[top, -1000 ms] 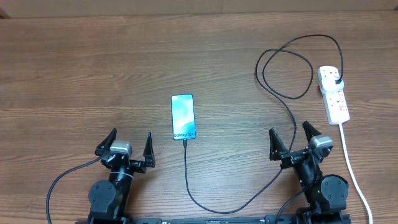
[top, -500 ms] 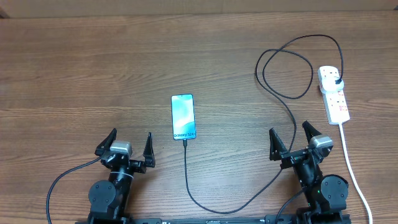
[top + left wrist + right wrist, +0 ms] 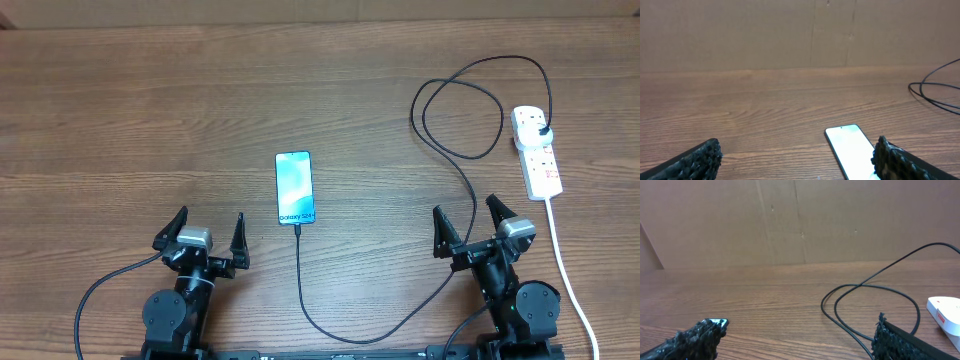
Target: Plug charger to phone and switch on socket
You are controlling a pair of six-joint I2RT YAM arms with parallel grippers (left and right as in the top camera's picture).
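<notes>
We see the left gripper [image 3: 210,220] and right gripper [image 3: 465,208] splayed apart, holding nothing; the charger [image 3: 300,290] (thin black cable) runs from phone [image 3: 295,188] to socket [image 3: 537,155]

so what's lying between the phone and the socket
Between the phone and the socket lies only the charger cable, looped on bare table; the overhead view shows it.

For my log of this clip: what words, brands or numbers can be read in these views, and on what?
"Galaxy S24+": small print at the near end of the phone screen, overhead view.
On the power strip: only red marks, too small to read.
In the wrist views: the phone screen is washed out, no text legible.
</notes>
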